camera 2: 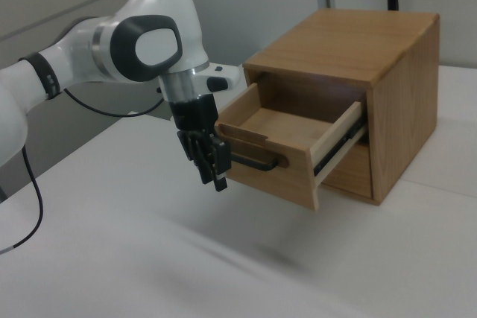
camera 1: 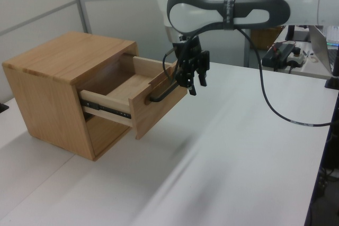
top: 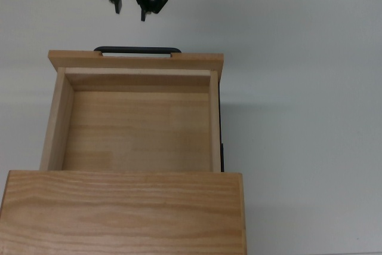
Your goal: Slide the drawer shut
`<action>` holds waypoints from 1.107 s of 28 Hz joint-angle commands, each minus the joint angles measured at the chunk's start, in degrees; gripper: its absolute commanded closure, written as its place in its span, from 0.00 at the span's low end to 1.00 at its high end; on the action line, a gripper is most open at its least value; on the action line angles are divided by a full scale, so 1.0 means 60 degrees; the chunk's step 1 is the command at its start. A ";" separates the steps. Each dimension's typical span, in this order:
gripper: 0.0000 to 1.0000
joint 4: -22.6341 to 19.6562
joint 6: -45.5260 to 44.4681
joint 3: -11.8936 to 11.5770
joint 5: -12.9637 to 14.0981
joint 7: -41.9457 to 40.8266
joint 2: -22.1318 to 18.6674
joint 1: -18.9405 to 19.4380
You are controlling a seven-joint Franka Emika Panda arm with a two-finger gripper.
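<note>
Nearest, the gripper (top: 130, 9) is seen with its fingers parted and nothing held between them, hung just in front of the black handle (top: 137, 50) without touching it. Behind the gripper, the drawer (top: 136, 120) is pulled well out. Farther back, it is housed in the wooden cabinet (top: 122, 213).
</note>
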 commanded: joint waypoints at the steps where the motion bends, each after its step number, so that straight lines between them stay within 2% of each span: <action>1: 1.00 -0.0005 0.0496 0.0071 -0.0206 -0.0261 0.0247 0.0124; 10: 1.00 0.0258 0.0964 0.0144 -0.0280 -0.0173 0.0731 0.0315; 31: 1.00 0.0962 0.3820 0.0188 -0.0368 -0.0158 0.1888 0.0330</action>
